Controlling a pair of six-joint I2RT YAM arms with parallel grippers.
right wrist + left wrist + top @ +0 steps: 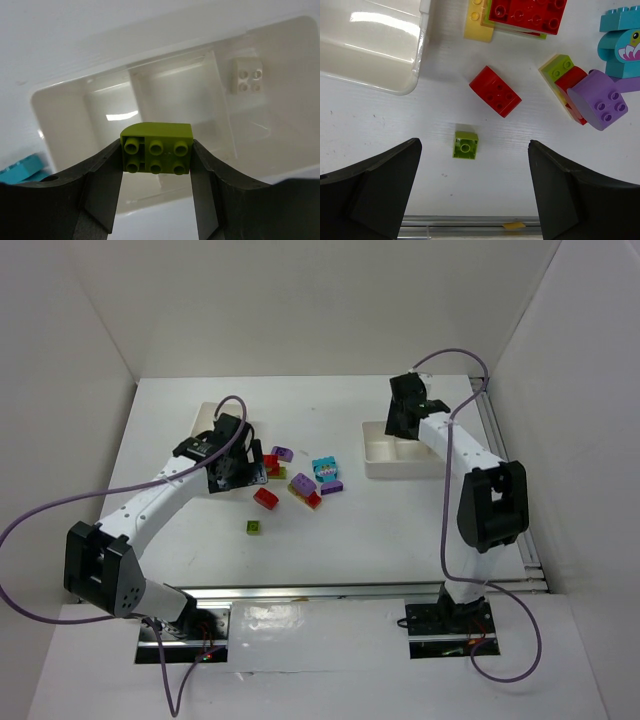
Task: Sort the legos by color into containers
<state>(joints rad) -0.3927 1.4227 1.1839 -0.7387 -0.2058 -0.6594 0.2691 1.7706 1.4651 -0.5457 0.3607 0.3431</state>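
While the right fingers (pixel 100 180) clamp a lime green brick (pixel 156 147) by its two short ends, studs toward the wrist camera and its rounded corner up, the left fingers (pixel 380 185) stand wide apart and hold nothing.

Beyond the right fingers lies the right tray (pixel 55 100), with its three compartments side by side. The held brick hangs in front of the middle one. It seems to be above that compartment rather than in it, though the wrist view does not show how high. A white brick (pixel 246 76) rests in the compartment past the right-hand finger. A cyan piece (pixel 22 167) shows outside the tray wall, beside the left-hand finger.

Between the open left fingers, on the bench (pixel 370 130) below them, sits a small lime cube (pixel 465 144), touching neither pad. Just past it, farther from the fingertips, a red brick (pixel 495 91) lies at a slant. Ahead of the right-hand finger, a purple brick (pixel 597 100) leans against a little heap of lime, red and yellow pieces. A cyan brick (pixel 620 42) stands just beyond that. Straight ahead, at the far edge of the wrist view, a red plate (pixel 527 15) lies on yellow and lime ones. Ahead of the left-hand finger is a rounded corner of the left tray (pixel 370 55).
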